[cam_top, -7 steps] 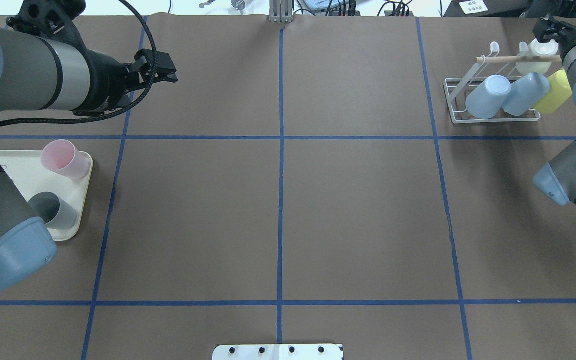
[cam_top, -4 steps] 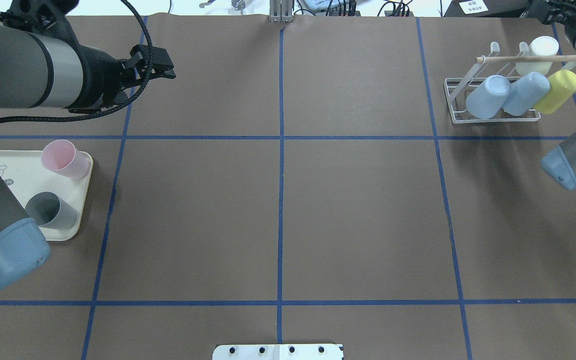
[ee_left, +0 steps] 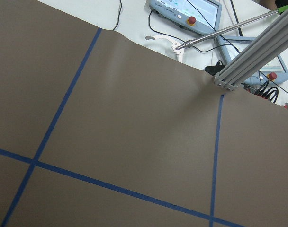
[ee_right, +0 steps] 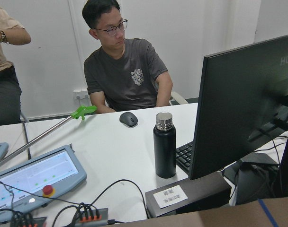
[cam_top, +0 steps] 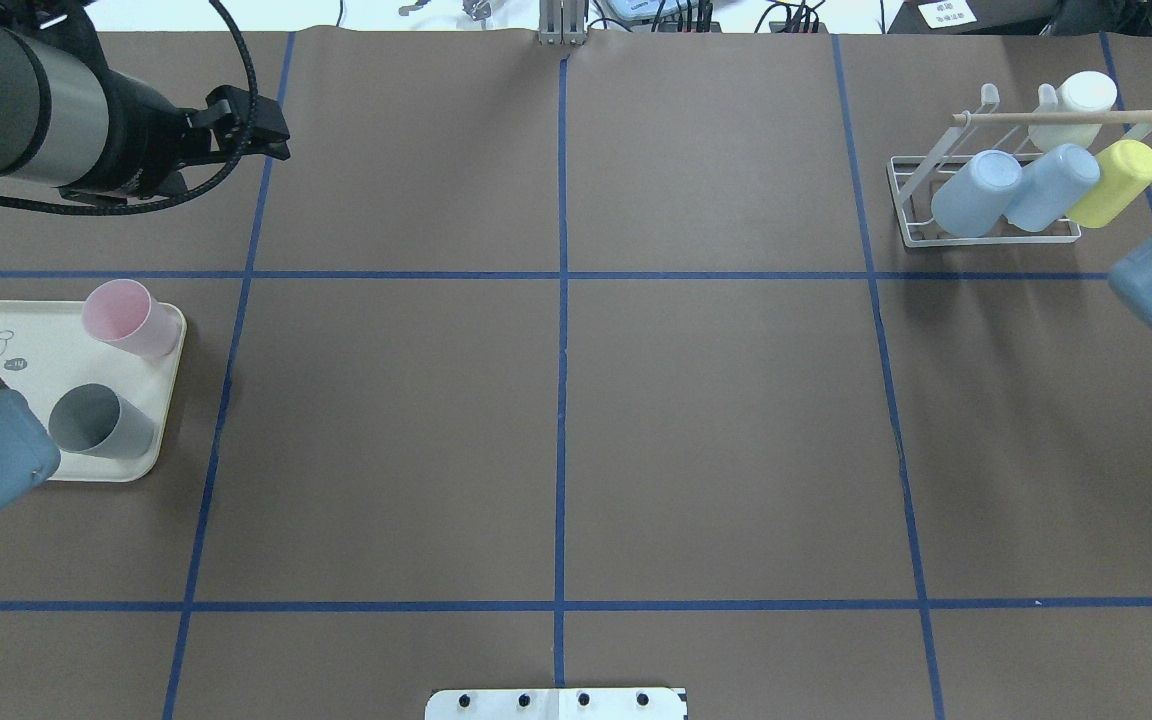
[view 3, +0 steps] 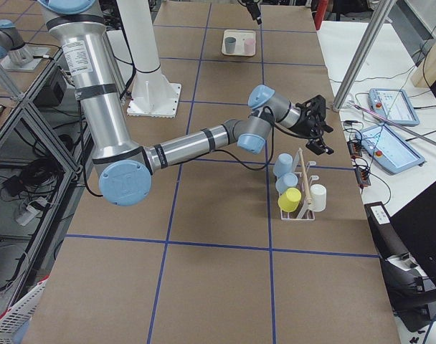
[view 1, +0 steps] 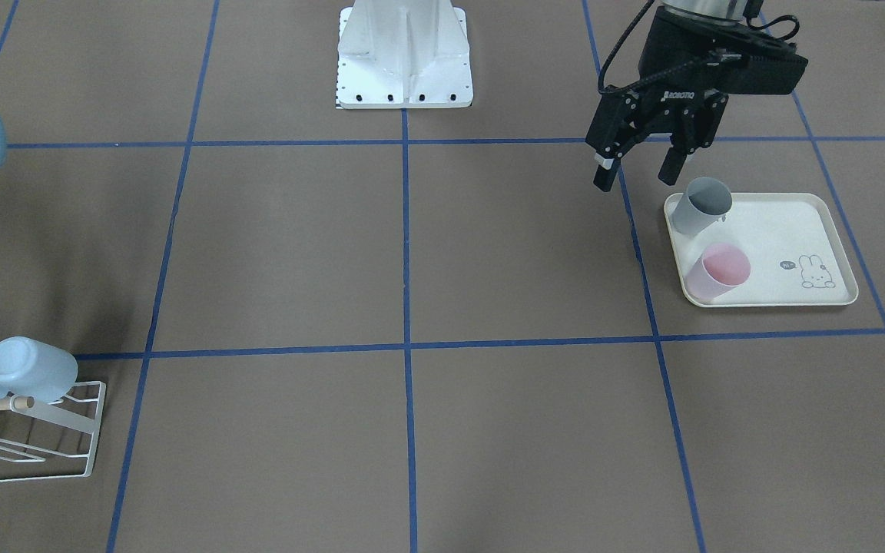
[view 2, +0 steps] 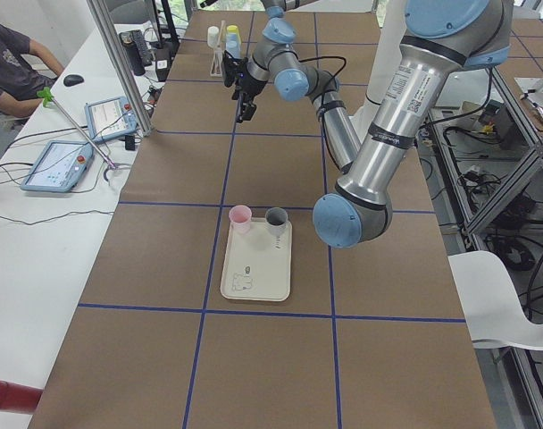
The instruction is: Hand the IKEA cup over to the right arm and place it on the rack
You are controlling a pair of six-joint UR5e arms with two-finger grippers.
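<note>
Brown paper crossed by blue tape lines (cam_top: 562, 400) covers the table (cam_top: 726, 430). Two cups, a grey cup (view 1: 702, 204) and a pink cup (view 1: 719, 270), stand upright and untouched on the rabbit-print tray (view 1: 796, 238). The grey one is nearer the left gripper (view 1: 636, 181) and the pink one is just beyond it. That gripper hangs raised above the table near the tray, fingers spread and holding nothing. Well apart from it, at the table's other end, the rack (cam_top: 986, 240) carries two pale blue cups (cam_top: 976, 192), a yellow cup (cam_top: 1116, 182) and a cream cup (cam_top: 1071, 105), with a wooden dowel (cam_top: 1046, 117) across its top. The right gripper (view 3: 317, 126) is near the rack. It shows only in the side views, with its fingers spread. Its wrist camera faces a desk with a seated person (ee_right: 125, 71), a monitor (ee_right: 248, 104) and a black bottle (ee_right: 165, 146).
</note>
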